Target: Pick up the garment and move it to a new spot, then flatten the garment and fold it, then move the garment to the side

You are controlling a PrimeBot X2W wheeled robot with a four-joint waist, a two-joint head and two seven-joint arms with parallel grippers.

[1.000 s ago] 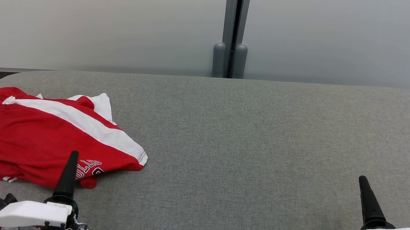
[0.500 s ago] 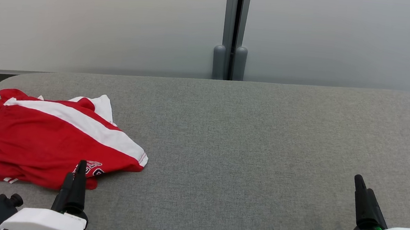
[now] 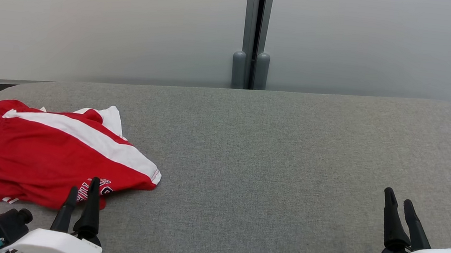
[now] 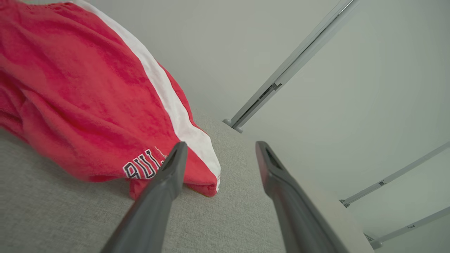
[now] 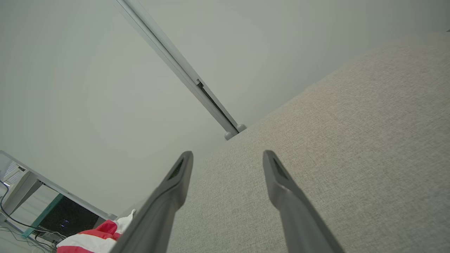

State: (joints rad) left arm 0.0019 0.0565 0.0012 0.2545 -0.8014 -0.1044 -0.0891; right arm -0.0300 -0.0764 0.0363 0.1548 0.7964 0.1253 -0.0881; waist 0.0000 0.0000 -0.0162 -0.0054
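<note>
2 tools stood wide open and empty: the left gripper (image 3: 84,183) and the right gripper (image 3: 398,195). The garment (image 3: 50,154) lay crumpled on the left of the grey padded surface (image 3: 267,168), just beyond the left gripper. It looked soft, light and floppy, and its near-right corner by the lettering seemed the best place to pinch.

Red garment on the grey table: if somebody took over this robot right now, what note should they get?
Left gripper: open, empty, close to the near edge of the garment.
Right gripper: open, empty, over the bare table far to the right.
The garment lies loose in a crumpled heap at the table's left end.
Done: nothing visible yet; it is not picked up.
Left to do: pick it up, move it, flatten, fold, set it aside.
</note>
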